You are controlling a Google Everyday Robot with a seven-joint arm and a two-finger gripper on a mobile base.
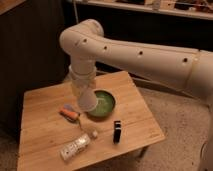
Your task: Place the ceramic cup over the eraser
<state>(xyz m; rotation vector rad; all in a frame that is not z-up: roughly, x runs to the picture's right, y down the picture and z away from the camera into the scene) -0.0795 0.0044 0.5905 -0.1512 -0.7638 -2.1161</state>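
The white ceramic cup (88, 102) hangs at the end of my arm, tilted, above the left rim of the green bowl (104, 104). My gripper (85, 94) is shut on the cup and is mostly hidden by the wrist and the cup. The eraser (117, 131), a small black block, lies on the wooden table (42, 125) near its front edge. It is to the right of and nearer than the cup, and apart from it.
An orange-and-grey oblong object (69, 112) lies left of the bowl. A clear plastic bottle (76, 146) with a white label lies near the front left. Dark cabinets stand behind the table. Speckled floor lies to the right.
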